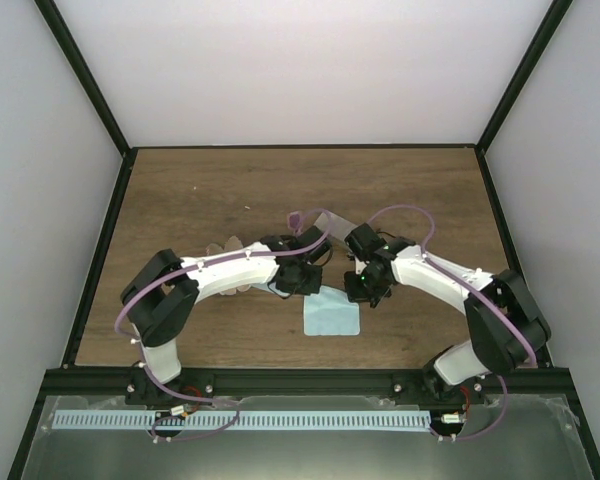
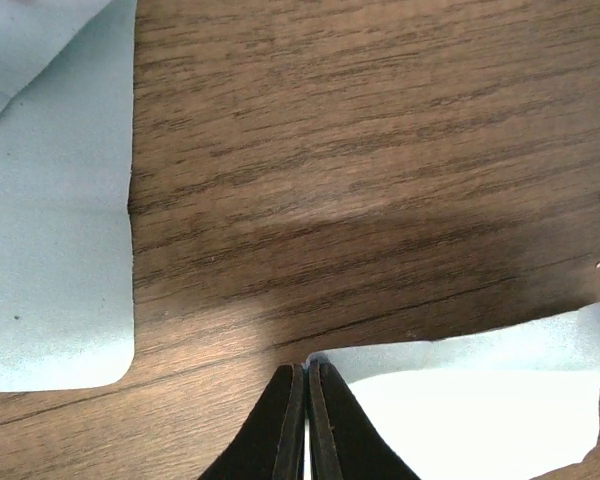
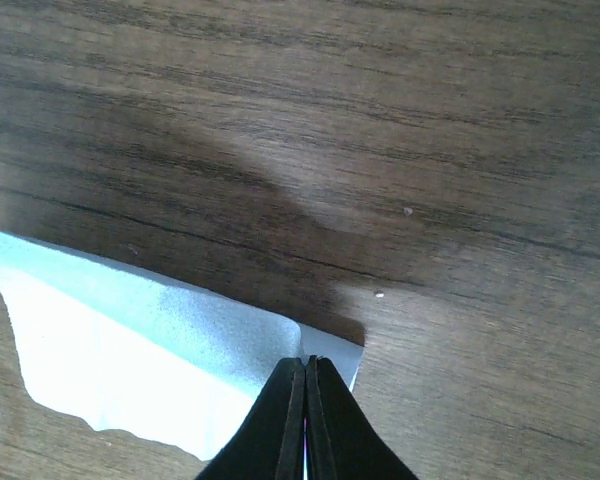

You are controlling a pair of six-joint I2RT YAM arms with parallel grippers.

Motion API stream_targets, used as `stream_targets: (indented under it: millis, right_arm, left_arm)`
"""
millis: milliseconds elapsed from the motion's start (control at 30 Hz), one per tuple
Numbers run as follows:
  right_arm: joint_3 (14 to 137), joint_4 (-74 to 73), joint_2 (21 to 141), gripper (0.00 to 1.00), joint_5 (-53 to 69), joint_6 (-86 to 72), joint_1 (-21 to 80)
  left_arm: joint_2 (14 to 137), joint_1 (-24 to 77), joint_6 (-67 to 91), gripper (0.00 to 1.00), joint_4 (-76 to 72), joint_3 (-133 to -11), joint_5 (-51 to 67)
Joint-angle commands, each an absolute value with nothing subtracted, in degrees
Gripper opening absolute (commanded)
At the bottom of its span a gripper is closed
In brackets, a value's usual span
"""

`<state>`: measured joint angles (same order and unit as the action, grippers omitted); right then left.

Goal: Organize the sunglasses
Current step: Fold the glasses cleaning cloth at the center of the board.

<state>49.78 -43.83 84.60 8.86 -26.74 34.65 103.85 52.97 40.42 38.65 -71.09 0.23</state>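
Both grippers stood close together over the middle of the wooden table [image 1: 200,190]. The left gripper [image 2: 307,372] and the right gripper [image 3: 306,366] each had jaws pressed together on a corner of a lifted blue cloth [image 3: 130,350]. A second blue cloth [image 1: 332,315] lay flat just beside them. The left arm [image 1: 230,272] half covered a pale pinkish shape [image 1: 228,245], perhaps a case; we could not make out the sunglasses.

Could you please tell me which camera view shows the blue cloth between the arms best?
The top external view: the cloth lies almost whole in sight there. Each wrist view shows only a part of it in the lower half.
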Motion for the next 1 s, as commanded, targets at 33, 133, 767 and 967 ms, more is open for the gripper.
stream_targets:
  millis: [33, 133, 767, 967]
  right_arm:
    - [50.2, -45.4, 82.0, 0.01, 8.5, -28.0, 35.4]
    - [50.1, -45.9, 81.8, 0.01, 8.2, -28.0, 35.3]
    - [47.1, -46.6, 79.0, 0.01, 9.2, -27.6, 35.7]
    - [47.1, -47.2, 78.8, 0.01, 9.3, -27.6, 36.2]
  left_arm:
    - [102.4, 54.1, 38.2, 0.04, 39.4, -70.2, 1.5]
    - [102.4, 54.7, 38.0, 0.04, 39.9, -69.9, 1.7]
    - [99.1, 56.0, 38.5, 0.04, 39.5, -66.7, 2.2]
    - [102.3, 58.2, 36.8, 0.04, 41.5, -69.4, 2.7]
